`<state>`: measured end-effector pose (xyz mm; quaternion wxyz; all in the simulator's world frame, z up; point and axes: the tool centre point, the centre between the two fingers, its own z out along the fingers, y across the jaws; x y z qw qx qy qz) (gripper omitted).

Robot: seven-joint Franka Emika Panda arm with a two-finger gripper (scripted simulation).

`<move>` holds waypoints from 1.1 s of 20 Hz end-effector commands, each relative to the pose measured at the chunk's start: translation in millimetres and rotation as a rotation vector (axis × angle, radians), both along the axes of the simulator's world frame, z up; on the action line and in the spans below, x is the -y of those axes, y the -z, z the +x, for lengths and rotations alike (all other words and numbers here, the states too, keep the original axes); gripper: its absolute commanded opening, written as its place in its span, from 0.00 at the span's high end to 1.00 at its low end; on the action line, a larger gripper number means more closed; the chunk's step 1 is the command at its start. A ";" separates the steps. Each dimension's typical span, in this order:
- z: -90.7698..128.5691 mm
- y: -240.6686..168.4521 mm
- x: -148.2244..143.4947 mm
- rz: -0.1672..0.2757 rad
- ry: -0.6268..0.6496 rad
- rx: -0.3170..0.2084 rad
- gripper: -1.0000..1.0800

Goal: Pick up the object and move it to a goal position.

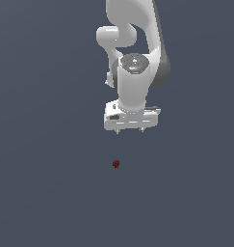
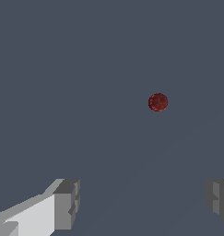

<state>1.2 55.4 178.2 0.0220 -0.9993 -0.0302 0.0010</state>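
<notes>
The object point(image 1: 116, 164), one small dark red lump, lies alone on the bare grey counter point(image 1: 41, 193), well clear of any edge I can see. My tool point(image 1: 129, 130) hangs above it, fingers point(image 2: 65, 205) spread wide and holding nothing. The lump sits off-centre between them, so a straight descent could clip it and send it rolling. Count: one object, one tool, two fingers.

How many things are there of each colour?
Dark red: 1, the little lumpy ball.
White: 1, the robot arm with its open pincer.
Total: 2.
</notes>
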 end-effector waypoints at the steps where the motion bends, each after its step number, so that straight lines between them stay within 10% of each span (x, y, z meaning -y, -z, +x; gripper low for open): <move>1: 0.1 -0.1 -0.2 0.001 0.001 0.000 0.04; 22: 55.1 66.2 34.7 -0.021 0.227 -0.005 0.04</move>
